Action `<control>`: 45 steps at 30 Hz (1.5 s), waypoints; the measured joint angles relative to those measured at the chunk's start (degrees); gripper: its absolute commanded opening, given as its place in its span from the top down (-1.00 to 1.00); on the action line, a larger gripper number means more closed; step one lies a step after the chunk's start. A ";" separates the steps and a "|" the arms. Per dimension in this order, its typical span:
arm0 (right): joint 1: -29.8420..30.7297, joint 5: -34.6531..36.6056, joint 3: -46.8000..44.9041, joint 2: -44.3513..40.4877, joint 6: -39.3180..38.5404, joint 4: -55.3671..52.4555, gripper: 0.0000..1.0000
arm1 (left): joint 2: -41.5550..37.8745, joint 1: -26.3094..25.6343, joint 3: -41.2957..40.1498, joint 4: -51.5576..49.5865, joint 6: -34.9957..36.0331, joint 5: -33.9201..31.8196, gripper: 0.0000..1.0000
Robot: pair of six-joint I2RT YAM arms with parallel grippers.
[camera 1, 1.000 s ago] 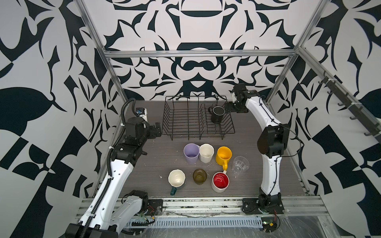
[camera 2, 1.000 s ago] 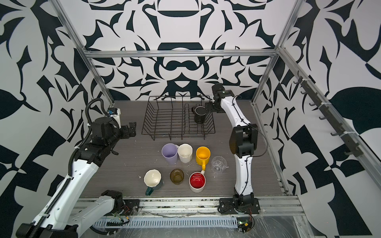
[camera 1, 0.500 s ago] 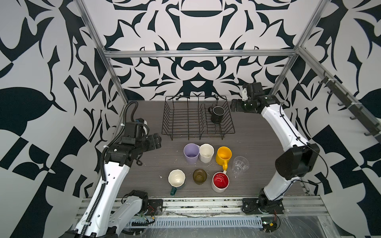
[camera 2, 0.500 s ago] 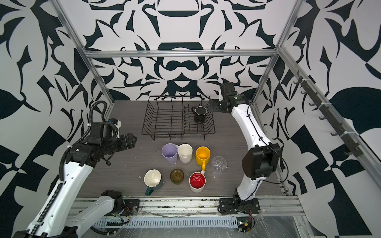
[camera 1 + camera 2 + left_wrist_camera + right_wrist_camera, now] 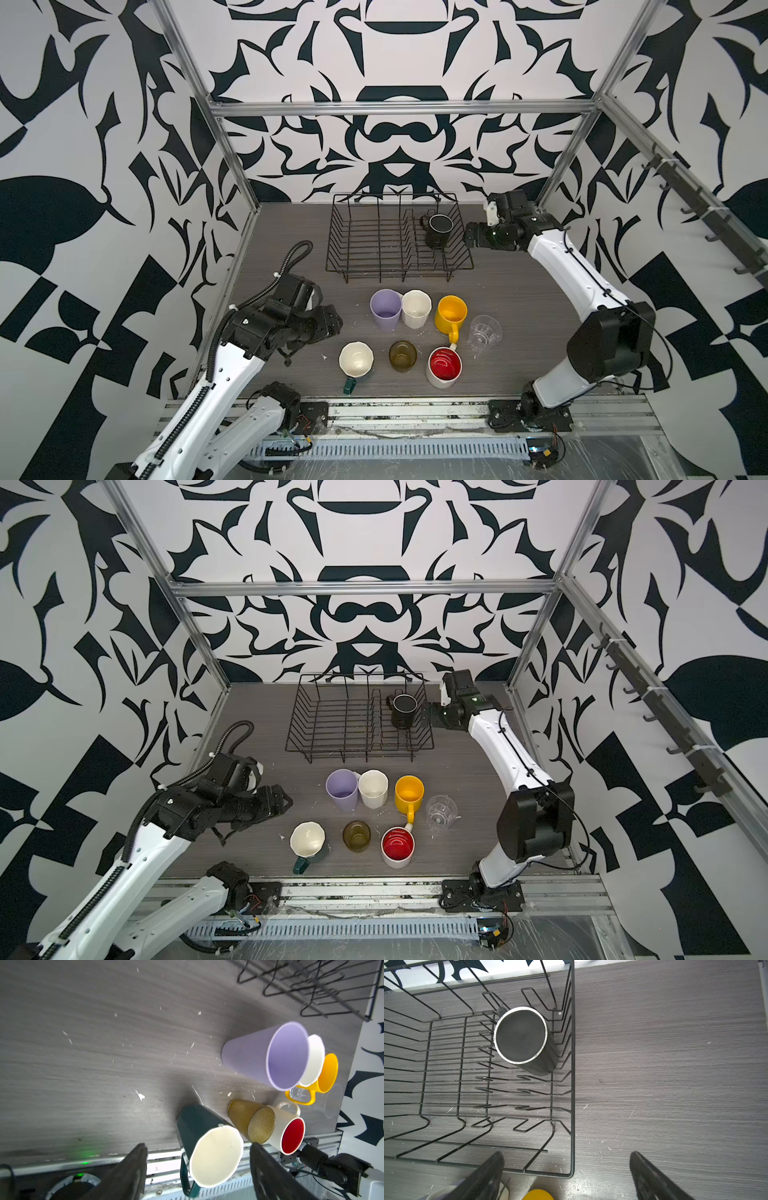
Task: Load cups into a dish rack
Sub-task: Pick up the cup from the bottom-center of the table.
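**Grey wood-grain tabletop [image 5: 286, 249]: one mug racked, seven cups waiting**

Left gripper [image 5: 333, 323] hangs over the table with jaws apart and empty, just beside the dark-green mug [image 5: 356, 360]. Right gripper [image 5: 471, 240], spread wide and holding nothing, sits just outside the right side of the dish rack [image 5: 340, 237]. The black mug [image 5: 438, 230] stands upright inside at the right rear.

Between rack and front rail stand the lilac tumbler [image 5: 385, 309], white faceted mug [image 5: 415, 307], yellow mug [image 5: 451, 313] and clear glass [image 5: 483, 332]. The olive-brown glass [image 5: 402, 355] and red-inside mug [image 5: 444, 368] are nearer the rail.

Bare table lies left of the cups and right of the rack. Black-and-white patterned walls close three sides.

Since a second ago the left gripper has come from beside the rack toward the cups, and the right elbow has swung outward.
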 measured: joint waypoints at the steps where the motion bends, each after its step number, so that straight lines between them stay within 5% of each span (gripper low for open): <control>1: 0.00 -0.09 -0.20 -0.17 0.07 0.33 -0.93 | 0.11 -1.01 -0.48 -0.11 -0.79 -0.28 -0.60; 17: 0.00 -0.44 -2.19 -1.01 0.59 2.34 -0.93 | 7.72 -19.23 -5.86 2.80 -11.80 -6.19 -0.42; 31: 0.00 -0.59 -3.93 -2.38 0.57 2.97 -0.93 | 13.99 -19.80 -6.75 4.87 -13.97 -8.63 -0.19; 45: 0.00 -0.61 -5.33 -3.82 0.52 3.80 -0.93 | 16.17 -19.89 -7.93 7.52 -13.55 -7.78 0.26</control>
